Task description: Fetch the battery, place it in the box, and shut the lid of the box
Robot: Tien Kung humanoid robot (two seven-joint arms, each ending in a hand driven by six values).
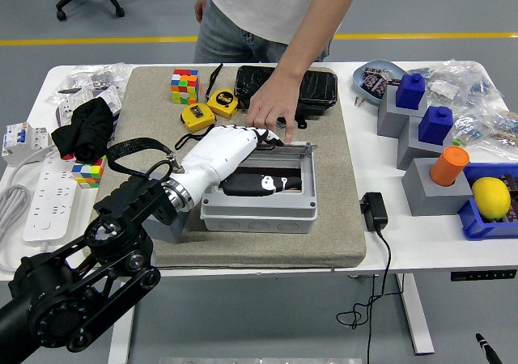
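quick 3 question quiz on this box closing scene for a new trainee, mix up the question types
1. True or false: the left hand rests on the clear lid of the grey box.
2. Multiple choice: the person's hand is at the box's A) near edge B) far edge C) right side.
3. Fill in: the yellow tape measures lie on the mat beside the ____ cube.

Key: 1 true; 2 B; 3 colourful puzzle.

Left hand extended forward, fingers flat and relaxed, black arm reaching from lower left
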